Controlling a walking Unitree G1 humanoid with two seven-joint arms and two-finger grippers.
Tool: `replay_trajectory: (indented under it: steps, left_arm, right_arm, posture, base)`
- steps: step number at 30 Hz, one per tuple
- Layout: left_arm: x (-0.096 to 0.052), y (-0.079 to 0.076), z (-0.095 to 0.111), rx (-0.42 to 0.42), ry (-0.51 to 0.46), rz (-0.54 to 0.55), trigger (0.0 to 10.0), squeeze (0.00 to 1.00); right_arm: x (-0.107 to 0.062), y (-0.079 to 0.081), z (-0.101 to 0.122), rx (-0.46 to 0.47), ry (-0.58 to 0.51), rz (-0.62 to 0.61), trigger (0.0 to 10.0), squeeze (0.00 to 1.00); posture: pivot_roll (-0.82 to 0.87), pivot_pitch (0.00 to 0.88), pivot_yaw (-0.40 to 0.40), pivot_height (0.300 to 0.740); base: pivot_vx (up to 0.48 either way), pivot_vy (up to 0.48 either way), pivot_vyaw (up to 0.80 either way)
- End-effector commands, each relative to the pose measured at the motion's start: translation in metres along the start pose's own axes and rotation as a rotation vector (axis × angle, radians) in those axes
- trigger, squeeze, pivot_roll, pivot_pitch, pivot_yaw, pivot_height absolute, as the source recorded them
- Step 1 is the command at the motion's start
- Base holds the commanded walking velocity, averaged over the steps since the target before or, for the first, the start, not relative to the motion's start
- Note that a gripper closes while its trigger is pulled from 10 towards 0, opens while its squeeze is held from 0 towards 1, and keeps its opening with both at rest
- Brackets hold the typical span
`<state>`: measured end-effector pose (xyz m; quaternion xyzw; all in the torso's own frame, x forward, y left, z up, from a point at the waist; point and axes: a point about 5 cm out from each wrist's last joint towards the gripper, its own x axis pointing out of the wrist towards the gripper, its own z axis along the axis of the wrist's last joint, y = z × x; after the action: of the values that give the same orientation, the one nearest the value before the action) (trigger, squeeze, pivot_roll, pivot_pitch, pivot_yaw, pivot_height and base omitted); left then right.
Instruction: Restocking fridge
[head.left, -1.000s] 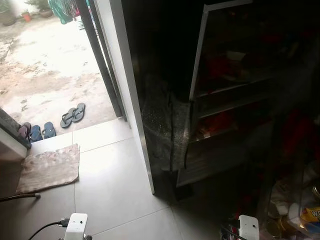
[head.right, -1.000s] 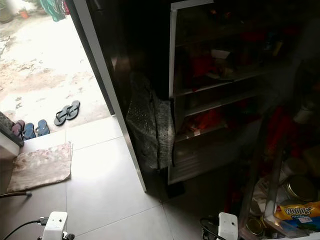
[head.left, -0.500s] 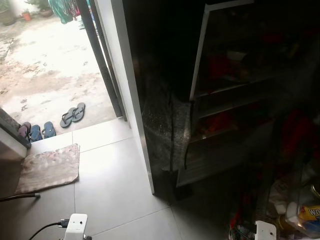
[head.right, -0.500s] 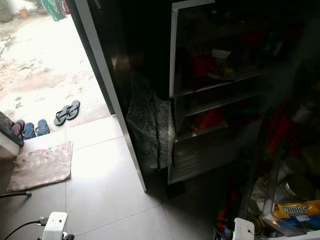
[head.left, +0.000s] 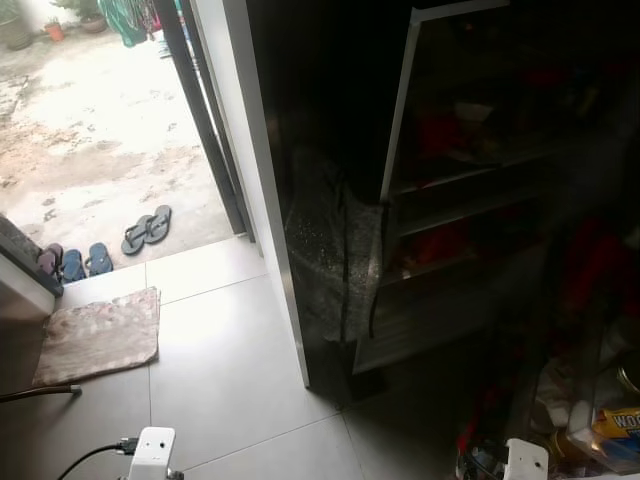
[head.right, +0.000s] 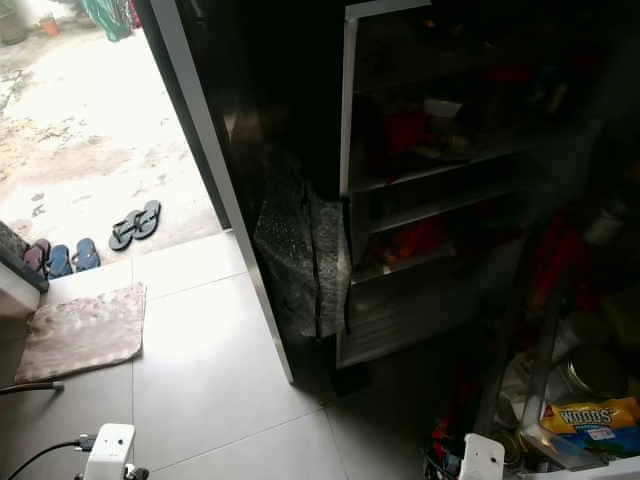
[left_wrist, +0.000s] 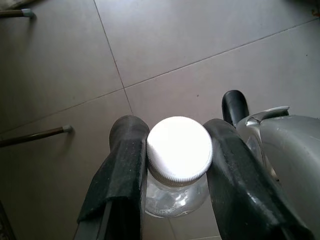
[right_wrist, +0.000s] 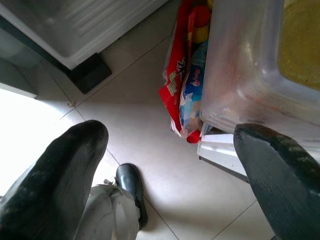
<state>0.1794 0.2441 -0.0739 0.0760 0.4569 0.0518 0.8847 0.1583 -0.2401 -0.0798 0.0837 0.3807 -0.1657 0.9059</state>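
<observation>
One white-capped jar (left_wrist: 179, 165) clamped in left hand (left_wrist: 175, 165); right hand (right_wrist: 170, 165) wide open, empty; could slip approaching dark fridge (head.right: 440, 170).

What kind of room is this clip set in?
Probably a home kitchen or pantry by an outside door: an open dark fridge with stocked shelves, a clear plastic bin of groceries, and flip-flop sandals at the sunlit threshold beside a pale tiled floor.

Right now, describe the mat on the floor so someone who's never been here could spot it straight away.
Start at the bright open doorway leading to the sunlit yard. Just inside it, on the pale floor tiles to the robot's left, lies the mat. It is a flat, pinkish-brown mottled rectangle, unlike the dark slippers and sandals lined up beyond it at the threshold.
</observation>
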Motion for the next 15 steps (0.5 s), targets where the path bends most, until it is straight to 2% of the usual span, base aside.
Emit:
replay_trajectory:
  steps: [1,4,7,11,15]
  left_arm:
    - [-0.002,0.004,-0.011,0.001,0.036,0.01,10.0,0.0]
    - [-0.002,0.004,-0.011,0.0,0.036,0.009,10.0,0.0]
    - [-0.002,0.004,-0.011,-0.001,0.037,0.008,10.0,0.0]
    - [-0.002,0.004,-0.011,-0.001,0.035,0.008,10.0,0.0]
    - [-0.002,0.004,-0.011,-0.001,0.034,0.008,10.0,0.0]
  right_arm:
    - [0.004,-0.006,0.016,-0.002,-0.05,-0.023,10.0,0.0]
    - [0.005,-0.001,0.017,0.008,-0.039,0.03,10.0,0.0]
    - [0.005,0.014,0.01,-0.012,0.013,0.144,10.0,0.0]
    - [0.003,0.024,0.001,-0.013,0.054,0.197,10.0,0.0]
    - [0.002,0.026,-0.002,-0.009,0.063,0.219,10.0,0.0]
  posture:
    - [0.0,0.126,0.042,0.74]
    - [0.0,0.126,0.042,0.74]
    - [0.0,0.127,0.041,0.74]
    - [0.0,0.127,0.041,0.74]
    - [0.0,0.128,0.042,0.74]
  base:
    - [0.0,0.0,0.0]
    - [0.0,0.0,0.0]
    - [0.0,0.0,0.0]
    - [0.0,0.0,0.0]
    - [0.0,0.0,0.0]
